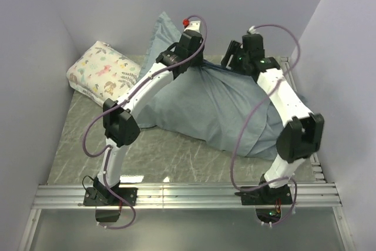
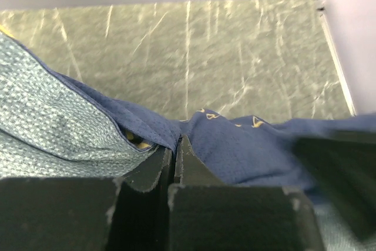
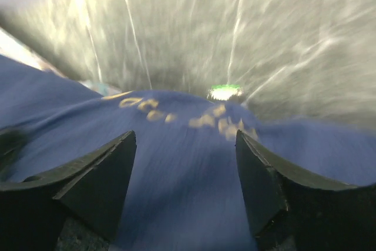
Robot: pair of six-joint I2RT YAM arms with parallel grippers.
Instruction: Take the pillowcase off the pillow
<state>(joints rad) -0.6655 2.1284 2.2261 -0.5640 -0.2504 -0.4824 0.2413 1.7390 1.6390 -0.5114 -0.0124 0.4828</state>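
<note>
The pillowcase (image 1: 200, 104) lies across the middle of the table, its paler blue-grey side outward, with a dark navy edge at the back. The floral-print pillow is outside it. My left gripper (image 1: 197, 57) is at the back edge, shut on a fold of navy fabric (image 2: 247, 145); its closed jaws (image 2: 176, 142) pinch the cloth where navy meets the pale side (image 2: 53, 116). My right gripper (image 1: 232, 56) is open just right of it. In the right wrist view its gripper (image 3: 185, 136) straddles blurred navy cloth with pale script (image 3: 176, 168), the jaws wide apart.
The floral-print pillow (image 1: 103, 72) lies at the back left against the left wall. Walls close the table on the left, back and right. A metal rail (image 1: 188, 195) runs along the near edge by the arm bases.
</note>
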